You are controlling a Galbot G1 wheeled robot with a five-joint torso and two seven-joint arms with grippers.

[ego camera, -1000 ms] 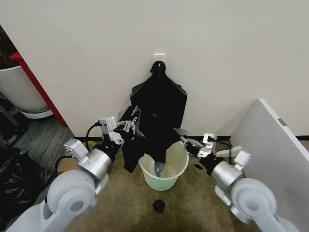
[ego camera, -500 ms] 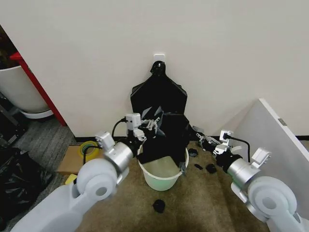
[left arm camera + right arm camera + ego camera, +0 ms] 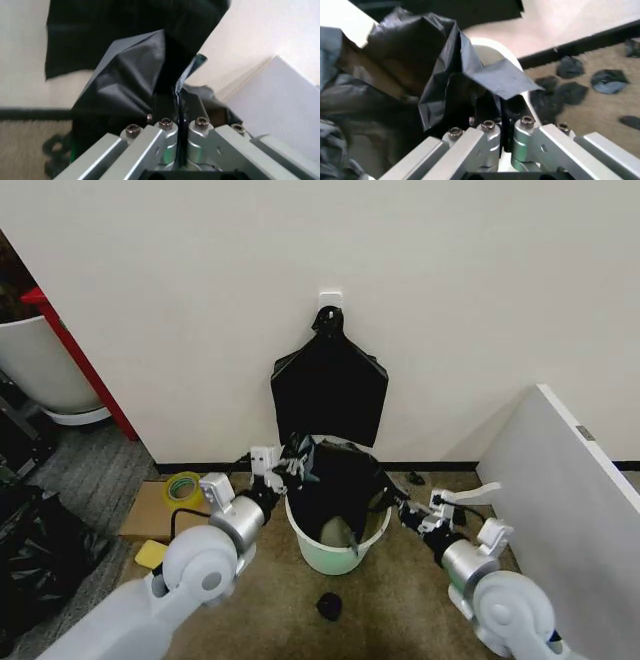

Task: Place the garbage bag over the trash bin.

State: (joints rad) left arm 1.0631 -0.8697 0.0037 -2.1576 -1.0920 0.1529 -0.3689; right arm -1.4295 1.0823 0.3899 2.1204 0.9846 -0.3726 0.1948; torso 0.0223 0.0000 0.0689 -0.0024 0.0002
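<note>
The trash bin, a white bucket with a pale green base, stands on the carpet against the wall. The glossy black garbage bag is spread across its mouth and sags inside; the near rim still shows white. My left gripper is shut on the bag's edge at the bin's left rim. My right gripper is shut on the opposite edge at the right rim. Up close, the left gripper pinches a fold of the bag. The right gripper pinches the bag beside the bin's rim.
A flat bundle of black bags hangs from a wall hook behind the bin. A yellow tape roll lies on cardboard at left. Black scraps dot the carpet. A white panel stands at right, a large white container far left.
Both grippers came down and closer to the bin with the bag. The bag, held higher and bunched before, now lies stretched across the bin's mouth.
</note>
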